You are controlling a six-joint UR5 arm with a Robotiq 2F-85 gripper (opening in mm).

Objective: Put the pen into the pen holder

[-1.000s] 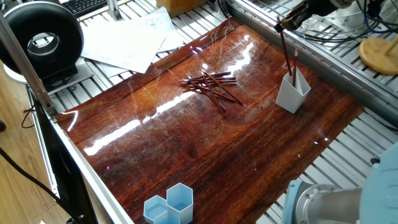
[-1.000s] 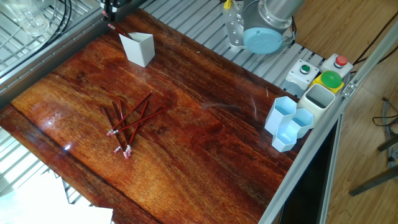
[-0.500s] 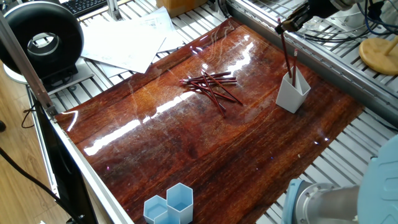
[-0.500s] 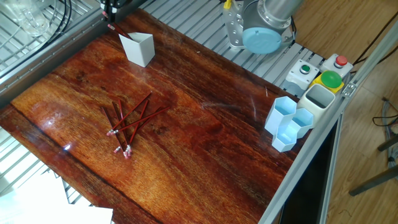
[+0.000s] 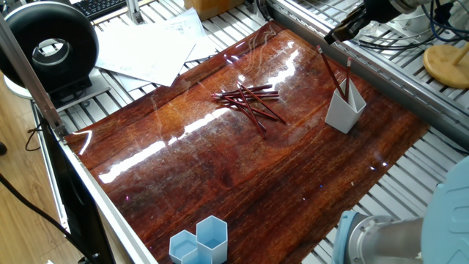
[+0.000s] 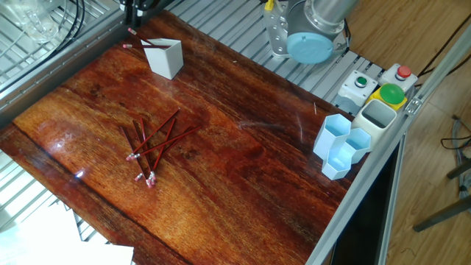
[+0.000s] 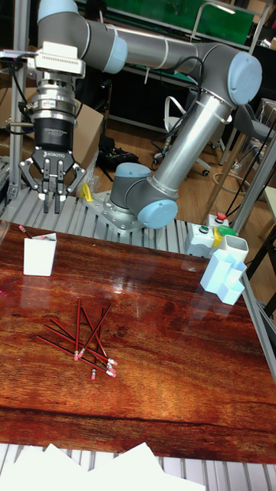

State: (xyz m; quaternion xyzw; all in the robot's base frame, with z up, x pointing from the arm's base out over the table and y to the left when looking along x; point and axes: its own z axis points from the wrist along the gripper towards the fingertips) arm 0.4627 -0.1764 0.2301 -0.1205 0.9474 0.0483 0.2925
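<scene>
The thin dark-red pen [image 5: 333,73] is leaning inside the small white angular plastic pen holder [image 5: 344,111], the black two-finger gripper [image 7: 52,201] hovering apart, empty.

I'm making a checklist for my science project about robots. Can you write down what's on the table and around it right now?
Surface: glossy reddish-brown wooden tabletop, strong glare.
Job's things: thin dark-red pen leaning in the small white angular plastic pen holder, its top sticking out past the rim.
Clutter: loose pile of dark-red pens; light blue hexagonal honeycomb cups; white paper sheets.
End effector: two-finger end effector above the holder, fingers apart, holding nothing.
Cables: dark cables on the metal frame beside the table.
Surroundings: button box with red and green buttons; black round device; keyboard.
</scene>
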